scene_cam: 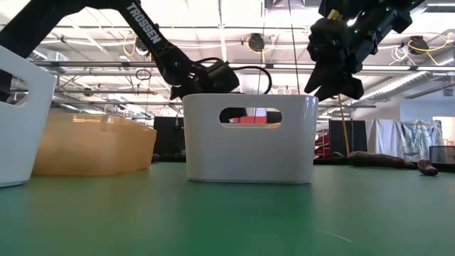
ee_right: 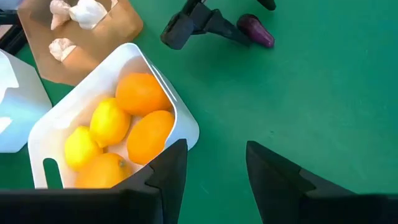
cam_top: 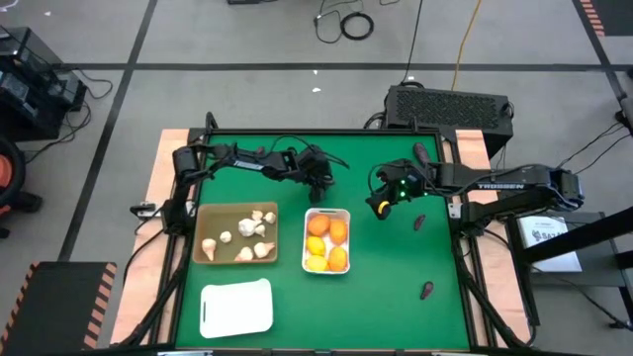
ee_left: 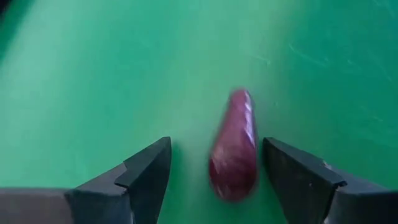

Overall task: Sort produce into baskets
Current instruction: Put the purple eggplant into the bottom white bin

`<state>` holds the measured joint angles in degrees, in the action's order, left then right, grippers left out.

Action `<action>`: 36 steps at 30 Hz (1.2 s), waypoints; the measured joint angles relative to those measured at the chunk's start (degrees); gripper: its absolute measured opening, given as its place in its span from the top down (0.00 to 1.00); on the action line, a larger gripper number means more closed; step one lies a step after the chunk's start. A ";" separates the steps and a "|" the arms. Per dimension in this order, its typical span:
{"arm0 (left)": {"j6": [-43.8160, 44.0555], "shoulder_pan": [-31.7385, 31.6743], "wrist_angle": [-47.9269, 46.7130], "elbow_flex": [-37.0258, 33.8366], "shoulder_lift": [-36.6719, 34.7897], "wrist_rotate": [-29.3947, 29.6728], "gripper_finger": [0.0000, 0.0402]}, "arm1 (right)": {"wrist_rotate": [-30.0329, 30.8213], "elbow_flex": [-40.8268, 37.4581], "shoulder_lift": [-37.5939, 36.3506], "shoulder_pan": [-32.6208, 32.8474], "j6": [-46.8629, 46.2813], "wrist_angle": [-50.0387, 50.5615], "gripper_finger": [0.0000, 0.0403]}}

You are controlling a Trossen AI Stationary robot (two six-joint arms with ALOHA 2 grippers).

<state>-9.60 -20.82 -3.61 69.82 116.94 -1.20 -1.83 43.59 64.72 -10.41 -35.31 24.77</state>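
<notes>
A dark purple vegetable [ee_left: 235, 149] lies on the green table, and my left gripper [ee_left: 216, 149] is tilted down over it, open, with one finger on each side of it. I cannot tell whether a finger touches it. In the right wrist view the same vegetable [ee_right: 256, 31] lies beside that gripper [ee_right: 186, 25]. My right gripper [cam_top: 379, 208] hangs open and empty above the table, just right of the white basket [cam_top: 327, 211] that holds several orange and yellow citrus fruits [ee_right: 140, 93]. The tan basket [cam_top: 211, 220] holds several garlic bulbs [cam_top: 255, 229].
An empty white basket [cam_top: 237, 307] stands near the front left. Three more purple vegetables [cam_top: 419, 222] [cam_top: 427, 290] lie on the table's right half. The table has a raised dark frame [cam_top: 463, 257] around it. Open green surface lies at the front right.
</notes>
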 joint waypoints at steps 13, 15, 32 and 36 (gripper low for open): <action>0.22 0.00 -0.37 -0.03 0.11 -0.77 0.36 | -0.01 0.00 0.01 0.00 0.98 0.31 0.62; 0.30 0.00 -1.28 0.03 0.05 -1.54 0.38 | 0.00 0.00 0.01 0.00 1.05 0.31 0.62; 10.83 0.28 -5.70 -0.13 -2.89 -3.53 0.76 | -0.02 0.00 0.01 0.00 0.32 0.35 0.62; 10.86 0.26 -12.42 -0.11 -8.01 -4.58 0.76 | -0.02 0.00 0.03 0.00 0.91 0.33 0.62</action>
<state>1.26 -20.56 -16.03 69.71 108.93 -5.78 -1.85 43.59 64.75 -10.41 -34.39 25.10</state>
